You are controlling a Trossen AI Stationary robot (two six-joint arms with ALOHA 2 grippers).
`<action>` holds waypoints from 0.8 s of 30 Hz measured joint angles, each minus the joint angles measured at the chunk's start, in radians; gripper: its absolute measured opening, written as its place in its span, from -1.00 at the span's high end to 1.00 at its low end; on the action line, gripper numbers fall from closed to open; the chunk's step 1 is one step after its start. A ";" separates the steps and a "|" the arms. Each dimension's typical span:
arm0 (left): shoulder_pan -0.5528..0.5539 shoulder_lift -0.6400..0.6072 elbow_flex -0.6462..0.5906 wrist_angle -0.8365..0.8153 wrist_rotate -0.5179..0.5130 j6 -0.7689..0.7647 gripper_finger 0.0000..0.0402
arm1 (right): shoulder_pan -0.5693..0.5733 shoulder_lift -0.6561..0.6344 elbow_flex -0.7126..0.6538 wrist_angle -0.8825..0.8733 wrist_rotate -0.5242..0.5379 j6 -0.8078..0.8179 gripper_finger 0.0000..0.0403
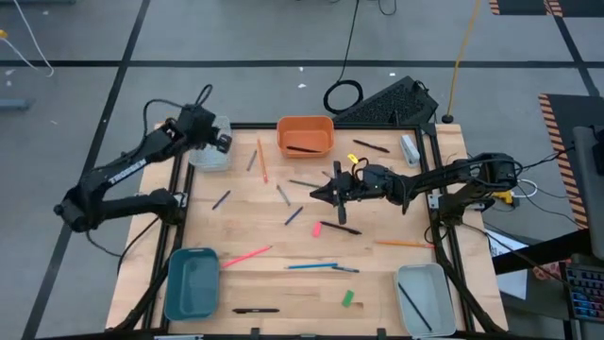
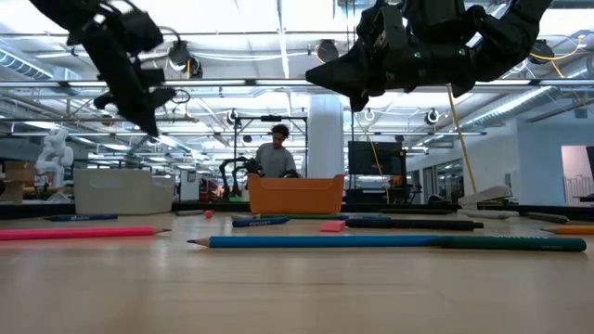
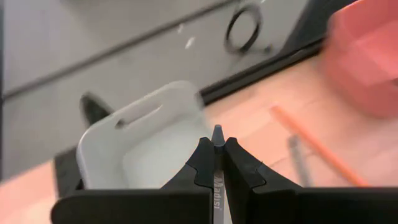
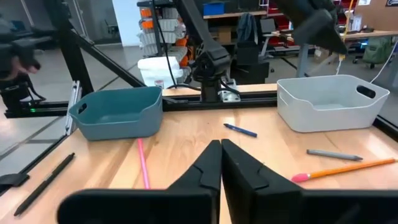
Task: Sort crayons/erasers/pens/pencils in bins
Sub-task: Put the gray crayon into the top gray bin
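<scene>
Up at the far-left corner, the left gripper point(image 3: 217, 163) is clenched on 1 grey crayon point(image 3: 217, 135) above the pale bin point(image 1: 209, 151). Mid-table, the right gripper point(image 1: 319, 195) hangs with fingers pressed together, empty, near the orange bin point(image 1: 305, 135); pencils, pens and 2 erasers lie scattered on the table point(image 1: 283, 255).

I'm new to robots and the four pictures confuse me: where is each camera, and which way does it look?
High view: above, straight down on the table and both arms.
Low view: at tabletop height, level across; arms hang from above, a person stands behind.
Left wrist view: on the left arm; the left gripper pinches a grey crayon before the pale bin.
Right wrist view: on the right arm; the right gripper is shut.
Shared: orange bin, high and low.
</scene>
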State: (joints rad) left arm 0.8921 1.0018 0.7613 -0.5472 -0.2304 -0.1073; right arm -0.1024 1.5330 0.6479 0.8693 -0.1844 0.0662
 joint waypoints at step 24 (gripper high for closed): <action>0.187 0.636 0.400 -0.329 0.130 0.062 0.94 | 0.040 0.000 0.000 -0.001 -0.004 -0.071 0.99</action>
State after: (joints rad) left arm 1.0792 1.6378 1.1614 -0.8764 -0.1007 -0.0448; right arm -0.0624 1.5330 0.6479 0.8684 -0.1883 -0.0050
